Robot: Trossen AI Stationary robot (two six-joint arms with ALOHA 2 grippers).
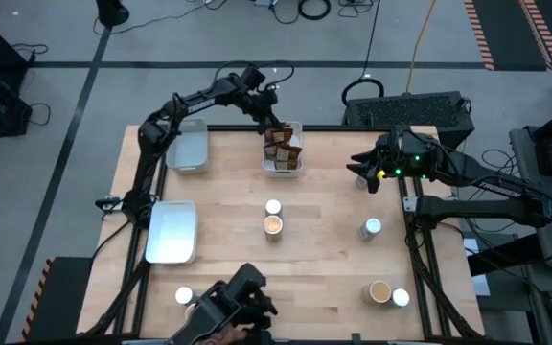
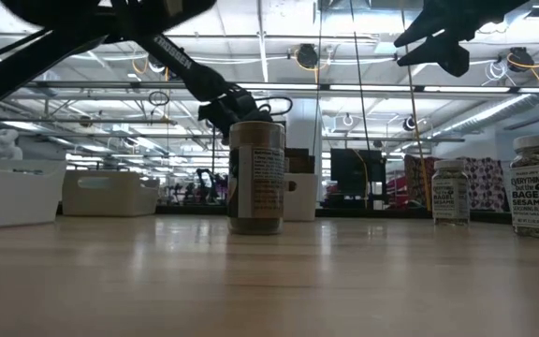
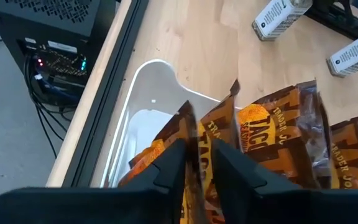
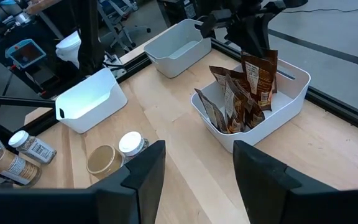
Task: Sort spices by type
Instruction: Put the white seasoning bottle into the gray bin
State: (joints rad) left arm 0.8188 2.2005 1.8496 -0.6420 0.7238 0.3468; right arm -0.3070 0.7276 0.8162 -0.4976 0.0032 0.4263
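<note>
Three white trays (image 1: 190, 146) sit on the desk (image 1: 324, 240). White-topped jars (image 1: 273, 206) number four, tan-topped jars (image 1: 273, 225) three. The brown packets (image 1: 283, 146) (bunched upright in one tray, overlapping) look like five or so; an exact count cannot be made.

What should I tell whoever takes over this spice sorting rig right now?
Left gripper: over the far-middle bin, fingers around the top of a brown packet, grip seemingly loosening.
Right gripper: open, empty, hovering over the table's far right.
Done: brown packets stand in that bin.
Left: every jar is loose on the table. White-lidded jars and tan-lidded jars sit at centre, right side, near right and near left. The two white bins on the left hold no jars.
</note>
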